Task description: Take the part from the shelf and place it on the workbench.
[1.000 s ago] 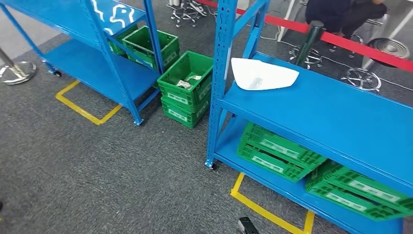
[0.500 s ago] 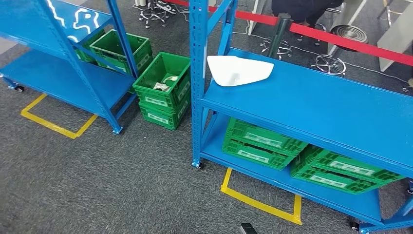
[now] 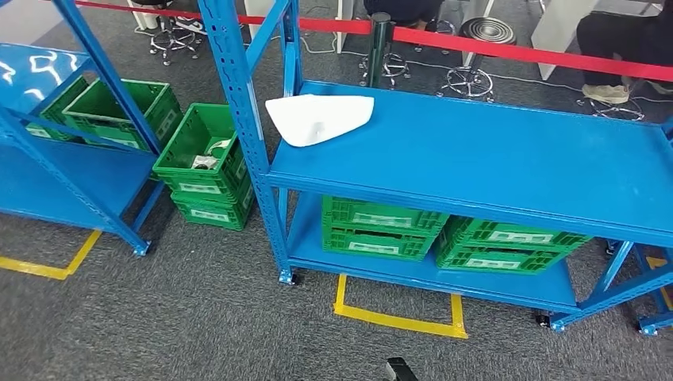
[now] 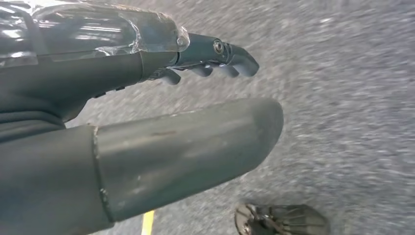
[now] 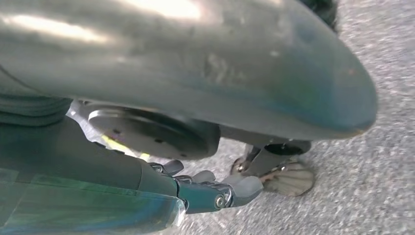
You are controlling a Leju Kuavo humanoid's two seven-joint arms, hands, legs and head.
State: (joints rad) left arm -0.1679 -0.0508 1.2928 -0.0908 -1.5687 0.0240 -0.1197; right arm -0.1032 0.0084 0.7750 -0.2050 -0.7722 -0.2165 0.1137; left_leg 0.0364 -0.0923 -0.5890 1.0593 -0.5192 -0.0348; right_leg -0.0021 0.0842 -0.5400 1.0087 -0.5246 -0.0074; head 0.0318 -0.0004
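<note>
White part lying flat on blue shelf, upper deck, near left upright, touching nothing else. Further left, green crate stacked on another on grey carpet, beside second blue rack. Under the part's deck, green crates side by side on lower deck. Yellow floor tape in front. Red barrier strap behind. Left hand over carpet, fingers stretched, apart from thumb, holding nothing. Right hand likewise spread, empty.
</note>
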